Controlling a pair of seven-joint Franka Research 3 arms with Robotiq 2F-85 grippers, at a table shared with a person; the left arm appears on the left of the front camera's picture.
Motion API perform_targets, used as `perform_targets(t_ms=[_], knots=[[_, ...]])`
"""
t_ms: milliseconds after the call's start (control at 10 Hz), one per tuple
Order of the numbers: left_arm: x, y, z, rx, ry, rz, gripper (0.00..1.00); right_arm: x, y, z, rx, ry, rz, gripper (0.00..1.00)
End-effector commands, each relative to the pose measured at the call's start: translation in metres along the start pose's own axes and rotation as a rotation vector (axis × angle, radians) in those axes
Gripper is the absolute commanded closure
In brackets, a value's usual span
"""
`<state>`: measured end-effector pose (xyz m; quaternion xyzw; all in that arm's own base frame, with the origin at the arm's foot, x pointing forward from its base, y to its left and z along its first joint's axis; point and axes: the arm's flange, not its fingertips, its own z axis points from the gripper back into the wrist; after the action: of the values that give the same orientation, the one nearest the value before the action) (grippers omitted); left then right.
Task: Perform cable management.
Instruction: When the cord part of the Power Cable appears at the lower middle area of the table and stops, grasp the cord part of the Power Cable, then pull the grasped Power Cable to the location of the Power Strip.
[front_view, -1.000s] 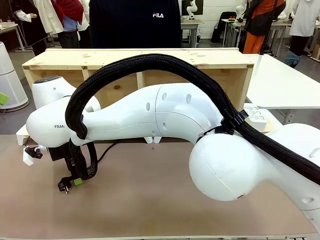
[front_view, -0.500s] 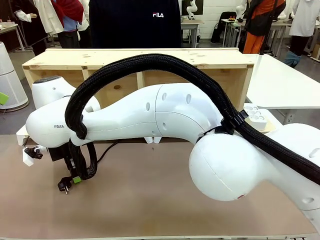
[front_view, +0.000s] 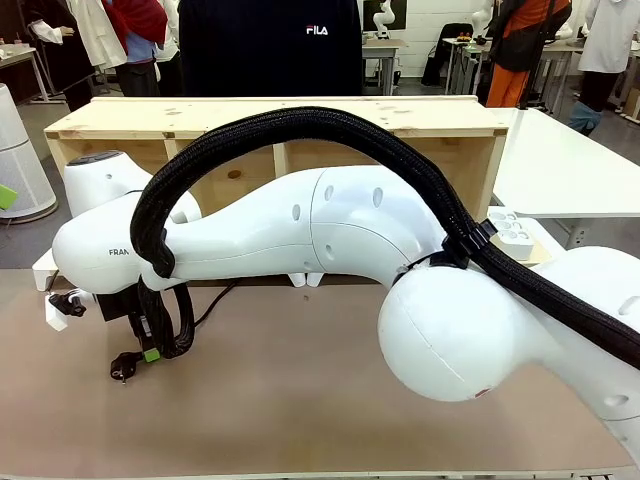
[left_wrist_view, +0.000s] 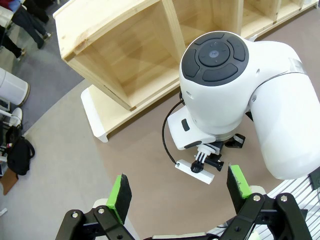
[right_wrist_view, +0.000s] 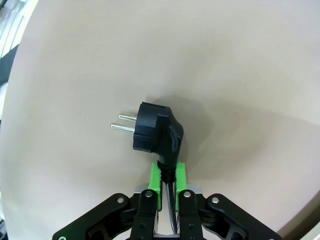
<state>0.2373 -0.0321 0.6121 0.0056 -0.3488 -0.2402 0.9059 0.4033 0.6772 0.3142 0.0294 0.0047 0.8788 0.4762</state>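
While the right jaws pinch the cable (right_wrist_view: 169, 150) just behind its plug (right_wrist_view: 150, 131), the plug juts past the green pads (right_wrist_view: 156, 177), low over the brown worktop (right_wrist_view: 240, 75). The left jaws hang wide apart, holding nothing.

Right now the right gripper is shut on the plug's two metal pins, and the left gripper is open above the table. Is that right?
Not quite. The right wrist view shows the right gripper shut on the cable just behind the plug; the two pins stick out free. The left gripper is open above the table, as you said.
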Motion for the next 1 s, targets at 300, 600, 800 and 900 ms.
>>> perform_targets(t_ms=[300, 600, 800, 900], knots=[[0.000, 0.001, 0.001, 0.000, -0.002, 0.002, 0.00, -0.012, 0.009, 0.016, -0.020, 0.000, -0.059, 1.00], [0.000, 0.001, 0.001, 0.000, -0.002, 0.002, 0.00, -0.007, -0.003, 0.012, -0.014, -0.003, -0.035, 1.00], [0.000, 0.001, 0.001, 0.000, -0.002, 0.002, 0.00, -0.007, -0.003, 0.012, -0.014, -0.003, -0.035, 1.00], [0.000, 0.001, 0.001, 0.000, -0.002, 0.002, 0.00, -0.007, -0.003, 0.012, -0.014, -0.003, -0.035, 1.00]])
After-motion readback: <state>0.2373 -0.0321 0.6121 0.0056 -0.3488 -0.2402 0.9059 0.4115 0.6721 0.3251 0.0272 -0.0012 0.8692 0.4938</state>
